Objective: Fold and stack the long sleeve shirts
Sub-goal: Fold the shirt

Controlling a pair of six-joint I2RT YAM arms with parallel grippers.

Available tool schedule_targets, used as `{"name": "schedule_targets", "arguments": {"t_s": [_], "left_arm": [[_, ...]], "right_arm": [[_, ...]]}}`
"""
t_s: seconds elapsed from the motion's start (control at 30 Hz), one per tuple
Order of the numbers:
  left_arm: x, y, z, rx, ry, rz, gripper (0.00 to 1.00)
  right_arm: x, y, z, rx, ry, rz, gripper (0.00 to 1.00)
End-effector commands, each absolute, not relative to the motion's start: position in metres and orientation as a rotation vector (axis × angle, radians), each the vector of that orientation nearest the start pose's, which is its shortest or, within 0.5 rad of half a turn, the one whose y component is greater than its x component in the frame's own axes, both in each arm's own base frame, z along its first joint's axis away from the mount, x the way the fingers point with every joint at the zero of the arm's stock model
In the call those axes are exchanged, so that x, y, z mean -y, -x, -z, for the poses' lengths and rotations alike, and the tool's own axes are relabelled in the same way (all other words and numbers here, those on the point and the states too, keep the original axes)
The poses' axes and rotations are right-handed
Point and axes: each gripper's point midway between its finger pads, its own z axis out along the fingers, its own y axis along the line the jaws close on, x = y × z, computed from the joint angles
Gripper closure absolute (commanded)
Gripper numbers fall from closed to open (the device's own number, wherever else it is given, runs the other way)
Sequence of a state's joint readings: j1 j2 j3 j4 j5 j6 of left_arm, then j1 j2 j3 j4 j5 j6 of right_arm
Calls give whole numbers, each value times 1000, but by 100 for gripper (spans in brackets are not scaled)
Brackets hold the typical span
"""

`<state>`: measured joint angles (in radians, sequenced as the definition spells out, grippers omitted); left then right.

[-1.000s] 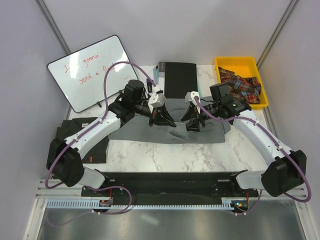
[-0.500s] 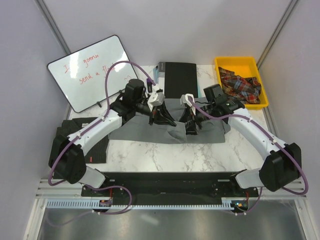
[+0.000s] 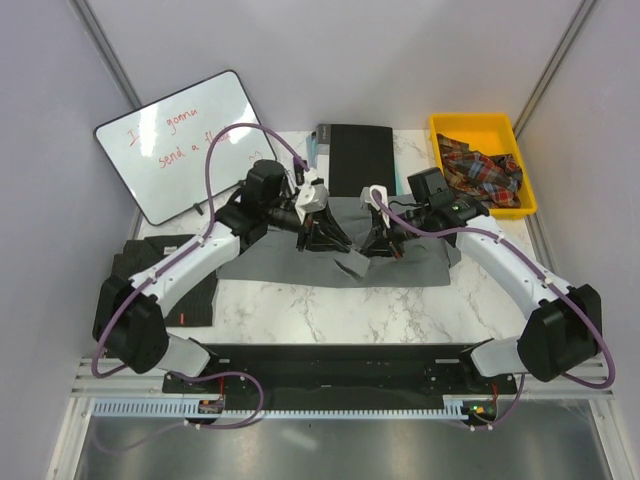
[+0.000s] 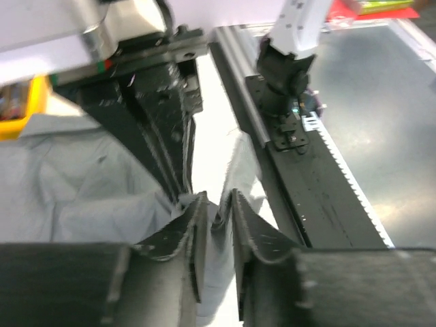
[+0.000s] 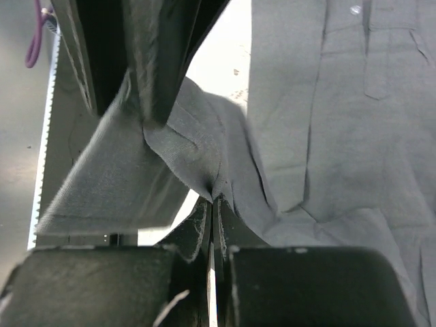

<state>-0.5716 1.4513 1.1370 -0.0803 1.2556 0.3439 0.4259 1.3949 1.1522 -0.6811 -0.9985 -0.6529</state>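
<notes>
The plain grey long sleeve shirt (image 3: 420, 262) lies spread across the middle of the table. One flap (image 3: 355, 265) is raised between the two grippers. My right gripper (image 3: 375, 245) (image 5: 214, 201) is shut on a pinch of that grey cloth (image 5: 197, 157). My left gripper (image 3: 330, 238) (image 4: 216, 197) stands close beside it, jaws slightly apart, a fold of the grey shirt (image 4: 82, 191) still lying in the narrow gap. The left gripper's fingers (image 5: 157, 61) show in the right wrist view just above the pinch. The dark striped long sleeve shirt (image 3: 160, 275) lies folded at the left edge.
A black book (image 3: 360, 160) lies just behind the grey shirt. A whiteboard (image 3: 185, 140) leans at the back left. A yellow bin (image 3: 470, 122) at the back right holds plaid cloth (image 3: 485, 170). The arms' black base rail (image 3: 340, 365) runs along the near edge.
My right gripper moved in towards the left one and closed on the raised flap. The left jaws, shut before, have parted a little. The flap sits lower and flatter.
</notes>
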Motion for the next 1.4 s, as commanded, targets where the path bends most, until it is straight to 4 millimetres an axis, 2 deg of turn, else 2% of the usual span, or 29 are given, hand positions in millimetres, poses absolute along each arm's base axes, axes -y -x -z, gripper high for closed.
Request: {"name": "schedule_targets", "arguments": {"t_s": [0.0,0.07,0.1,0.17,0.2,0.27,0.3,0.37,0.4,0.47,0.5,0.53,0.57,0.63,0.67,0.77,0.87,0.9,0.93,1.0,1.03,1.1,1.17,1.2,1.23,1.27,1.3,1.33,1.37], "left_arm": [[307,-214,-282,-1265,-1403,1262,70],[298,-213,-280,-1302,-1368,1235,71],[292,-212,-269,-1350,-1346,1220,68],[281,-211,-266,-1380,-1317,1152,62],[274,-212,-255,-1432,-1286,1138,49],[264,-216,-254,-1534,-1170,1083,43],[261,-215,-247,-1589,-1125,1077,43],[251,-224,-239,-1760,-916,1049,40],[247,-228,-232,-1844,-822,1039,40],[246,-223,-221,-1993,-646,1118,37],[246,-217,-211,-2046,-592,1165,36],[250,-211,-211,-2094,-484,1254,34],[249,-204,-198,-2123,-438,1285,26],[252,-204,-199,-2098,-396,1331,21],[251,-204,-191,-2113,-390,1336,19],[257,-208,-194,-2042,-410,1389,14],[271,-213,-195,-2026,-431,1488,13],[275,-215,-186,-2065,-419,1523,13],[278,-220,-191,-2023,-437,1531,12],[281,-226,-188,-2000,-441,1544,11],[284,-228,-196,-1919,-492,1554,11],[286,-217,-197,-1837,-630,1585,11],[282,-211,-189,-1853,-668,1557,11],[279,-211,-185,-1813,-751,1475,11],[272,-202,-184,-1833,-790,1426,11],[268,-207,-180,-1768,-898,1289,10],[259,-223,-175,-1785,-863,1126,9],[255,-225,-180,-1737,-900,1040,8],[242,-243,-173,-1735,-884,848,6]], "right_arm": [[-242,-236,-214,-1657,1427,-1018,100],[-241,-238,-218,-1671,1405,-1017,100],[-241,-240,-219,-1669,1397,-1010,100],[-239,-248,-215,-1718,1351,-970,100],[-241,-256,-216,-1768,1279,-970,100],[-240,-264,-210,-1837,1225,-959,100],[-242,-267,-210,-1874,1169,-975,100],[-241,-270,-204,-1931,1073,-979,100],[-244,-273,-209,-1924,1025,-990,100],[-243,-271,-214,-1907,972,-998,100],[-246,-274,-223,-1854,969,-1002,100],[-247,-270,-230,-1838,954,-1024,100],[-249,-269,-236,-1814,958,-1033,100],[-251,-265,-247,-1760,983,-1053,100],[-251,-263,-251,-1734,1003,-1051,100],[-252,-255,-256,-1679,1055,-1061,100],[-251,-250,-257,-1658,1085,-1063,100],[-251,-249,-256,-1652,1092,-1060,100],[-251,-248,-258,-1645,1099,-1058,100],[-250,-247,-256,-1645,1110,-1058,100],[-250,-248,-256,-1645,1111,-1058,100],[-251,-252,-254,-1662,1104,-1050,100],[-250,-256,-253,-1680,1093,-1038,100],[-251,-259,-250,-1692,1087,-1043,100],[-252,-256,-250,-1687,1096,-1069,100],[-253,-256,-249,-1693,1096,-1085,100],[-254,-255,-250,-1711,1079,-1106,100],[-254,-258,-250,-1719,1065,-1109,100],[-255,-259,-251,-1728,1055,-1124,100]]}}
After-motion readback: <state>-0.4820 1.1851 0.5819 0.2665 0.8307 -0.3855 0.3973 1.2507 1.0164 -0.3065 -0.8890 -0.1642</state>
